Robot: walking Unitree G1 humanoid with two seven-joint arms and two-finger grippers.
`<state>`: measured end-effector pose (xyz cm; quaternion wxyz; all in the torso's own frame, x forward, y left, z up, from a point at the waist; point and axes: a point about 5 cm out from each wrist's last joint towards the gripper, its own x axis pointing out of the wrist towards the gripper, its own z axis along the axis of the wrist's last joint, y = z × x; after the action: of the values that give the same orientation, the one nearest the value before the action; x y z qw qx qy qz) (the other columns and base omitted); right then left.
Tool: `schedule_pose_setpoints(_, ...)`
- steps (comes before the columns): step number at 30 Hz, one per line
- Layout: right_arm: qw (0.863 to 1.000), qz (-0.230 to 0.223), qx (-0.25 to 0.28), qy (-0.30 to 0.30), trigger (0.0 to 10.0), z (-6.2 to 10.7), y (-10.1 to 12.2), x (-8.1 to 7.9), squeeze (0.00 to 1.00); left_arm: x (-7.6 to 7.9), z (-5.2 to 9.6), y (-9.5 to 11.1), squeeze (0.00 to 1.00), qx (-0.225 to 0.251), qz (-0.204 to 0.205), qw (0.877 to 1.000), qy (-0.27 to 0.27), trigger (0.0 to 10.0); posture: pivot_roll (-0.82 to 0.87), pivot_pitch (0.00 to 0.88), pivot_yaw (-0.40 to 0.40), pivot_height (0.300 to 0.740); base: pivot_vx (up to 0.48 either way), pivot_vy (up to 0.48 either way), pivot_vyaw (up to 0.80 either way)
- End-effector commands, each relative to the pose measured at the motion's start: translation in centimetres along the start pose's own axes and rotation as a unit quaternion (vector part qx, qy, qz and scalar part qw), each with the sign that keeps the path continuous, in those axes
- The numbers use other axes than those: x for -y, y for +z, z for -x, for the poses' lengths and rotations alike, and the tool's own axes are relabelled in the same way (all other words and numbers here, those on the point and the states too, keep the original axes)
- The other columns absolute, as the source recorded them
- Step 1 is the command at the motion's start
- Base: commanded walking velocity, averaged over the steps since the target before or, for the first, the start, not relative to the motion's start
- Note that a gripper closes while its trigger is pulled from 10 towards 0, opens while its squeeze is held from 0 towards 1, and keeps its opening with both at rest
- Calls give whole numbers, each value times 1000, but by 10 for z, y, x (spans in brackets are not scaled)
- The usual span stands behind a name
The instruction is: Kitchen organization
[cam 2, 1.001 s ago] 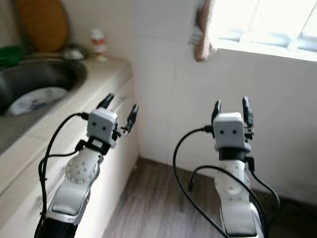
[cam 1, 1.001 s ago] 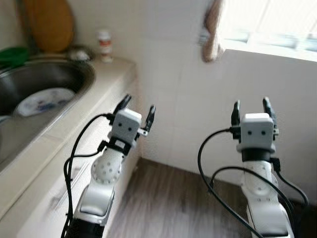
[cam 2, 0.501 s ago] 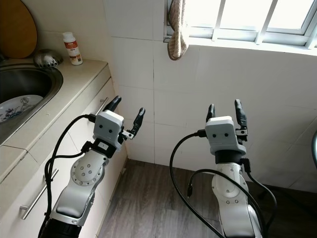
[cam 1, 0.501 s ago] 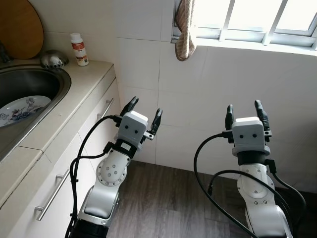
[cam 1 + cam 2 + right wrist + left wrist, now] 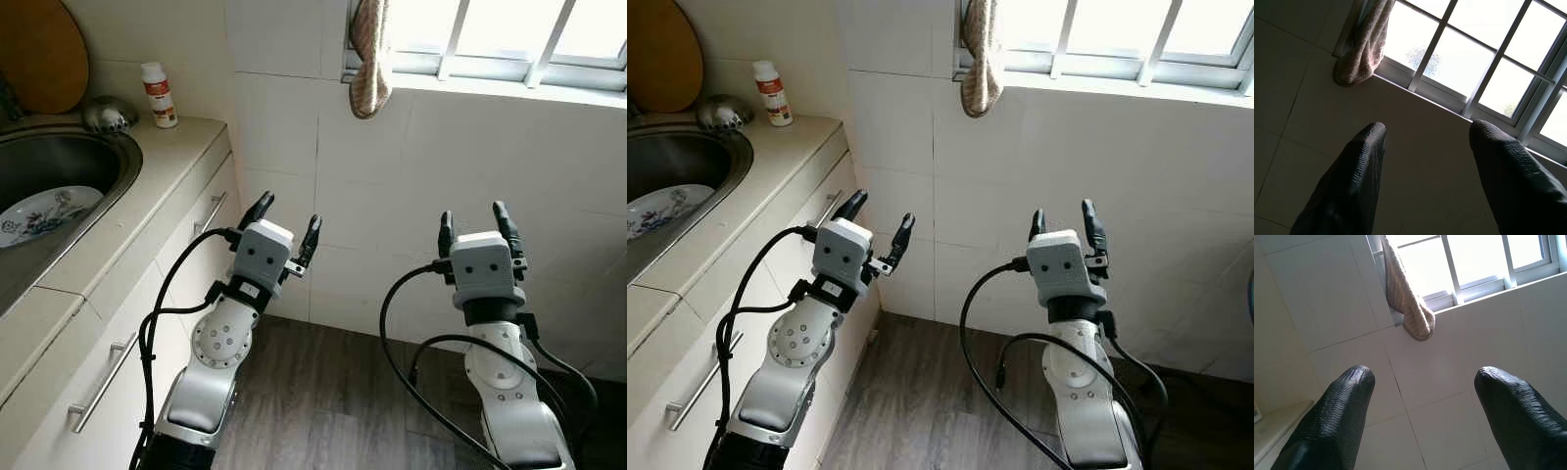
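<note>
A patterned plate [image 5: 44, 212] lies in the steel sink [image 5: 108, 157] at the left. On the counter corner stand a small white bottle with a red label [image 5: 159, 94] and a metal scrubber [image 5: 108, 115]. My left gripper [image 5: 286, 221] is open and raised beside the counter's end, holding nothing. My right gripper [image 5: 474, 221] is open too, held up in front of the tiled wall. Both point up toward the window.
A beige cloth [image 5: 369, 57] hangs from the window ledge [image 5: 509, 86]. A wooden board [image 5: 44, 54] leans behind the sink. Cabinet drawers with bar handles [image 5: 101, 383] run under the counter [image 5: 157, 196]. Dark wood floor [image 5: 333, 401] lies below, up to the white tiled wall.
The view swung to the right and sharpened a second ago, then settled. Both arms keep the same raised pose with fingers apart.
</note>
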<state>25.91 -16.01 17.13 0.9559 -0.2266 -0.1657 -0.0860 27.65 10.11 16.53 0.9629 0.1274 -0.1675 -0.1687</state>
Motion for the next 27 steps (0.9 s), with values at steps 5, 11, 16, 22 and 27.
schedule_pose_setpoints(5,999,-21,-26,3,10000,-2,-5,-2,0,0,0,1,0,-5,3,1000,0,10000,57,0,-43,740,0,0,-160)
schedule_pose_setpoints(11,999,-31,-32,3,10000,-3,-6,-1,0,-1,0,1,0,-6,3,1000,2,10000,58,0,-46,740,0,0,-800)
schedule_pose_setpoints(16,1000,-16,-18,4,10000,-4,-3,-1,0,-2,0,1,0,-7,2,1000,3,10000,59,0,-47,740,0,0,-640)
schedule_pose_setpoints(22,1000,-11,-18,7,10000,-4,-4,-2,0,-2,-1,1,0,-8,0,1000,3,10000,58,0,-47,740,0,0,0)
schedule_pose_setpoints(27,1000,-11,-17,8,10000,-5,-4,-2,0,-1,-1,1,0,-9,0,1000,3,10000,61,0,-50,740,0,0,0)
